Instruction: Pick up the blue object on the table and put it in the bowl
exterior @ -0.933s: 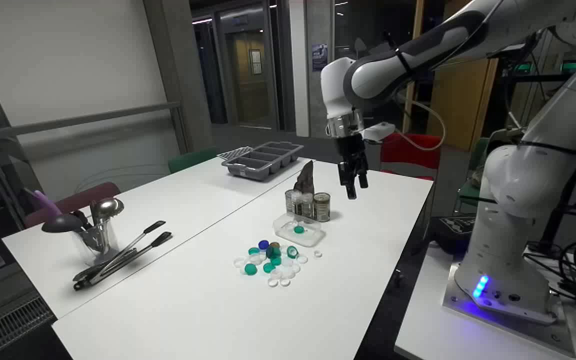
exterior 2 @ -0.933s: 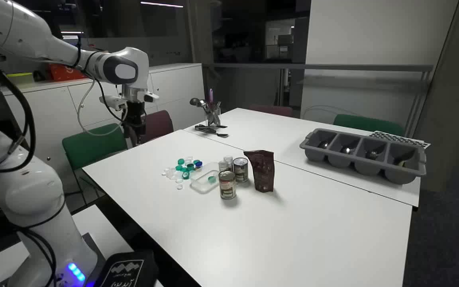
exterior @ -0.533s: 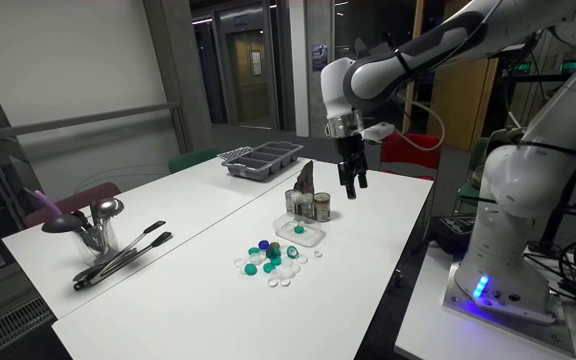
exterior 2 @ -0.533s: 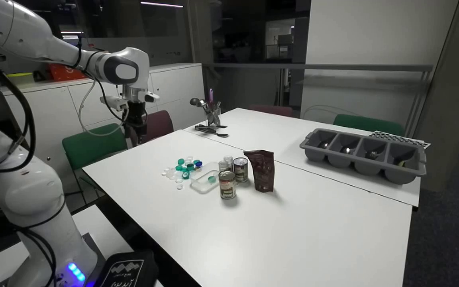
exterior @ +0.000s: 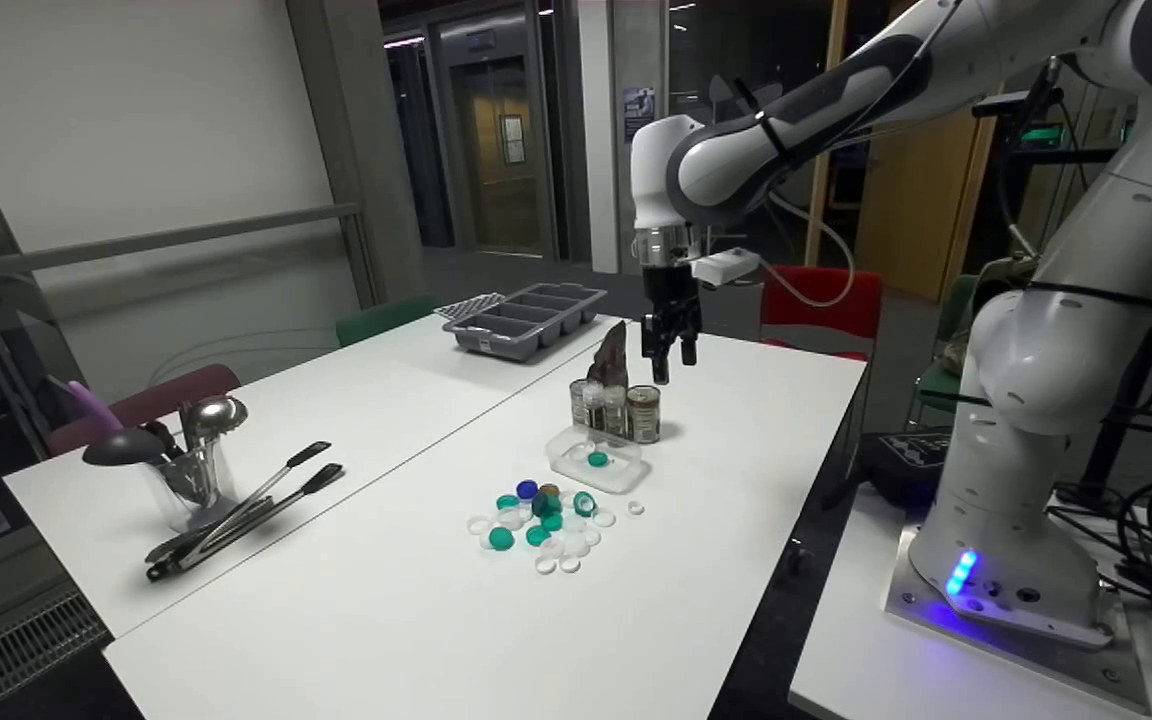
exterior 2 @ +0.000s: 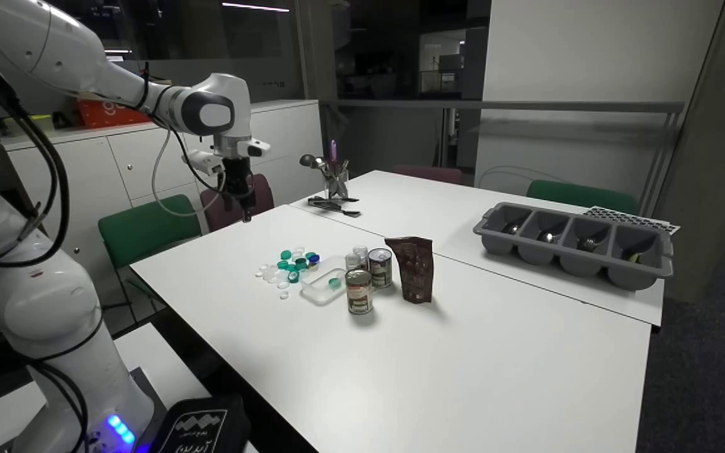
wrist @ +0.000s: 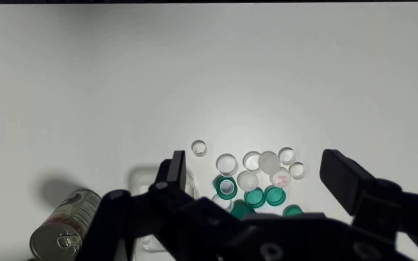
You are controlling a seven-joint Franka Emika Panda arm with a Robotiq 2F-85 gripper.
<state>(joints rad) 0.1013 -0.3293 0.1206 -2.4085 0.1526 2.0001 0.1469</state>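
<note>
The blue object is a small dark-blue cap (exterior: 527, 490) at the edge of a pile of caps on the white table; it also shows in an exterior view (exterior 2: 314, 259). In the wrist view it is hidden behind the gripper body. The bowl is a shallow translucent container (exterior: 621, 481) beside the pile, with a green cap inside; it also shows in an exterior view (exterior 2: 323, 297). In the wrist view the bowl (wrist: 140, 177) is partly hidden by a finger. My gripper (exterior: 675, 368) is open and empty, well above the table; its fingers (wrist: 253, 159) are spread wide in the wrist view.
Green caps (exterior: 501, 538) and clear-white caps (exterior: 570, 565) lie around the blue one. Cans (exterior 2: 359, 292) and a brown pouch (exterior 2: 414, 270) stand beside the bowl. A grey tray (exterior: 501, 345), tongs (exterior: 236, 520) and a utensil holder (exterior: 201, 480) are farther off.
In the last half second my gripper has moved sideways, left in an exterior view and right in an exterior view from another place, farther over the table. It stays open. The caps and bowl have not moved.
</note>
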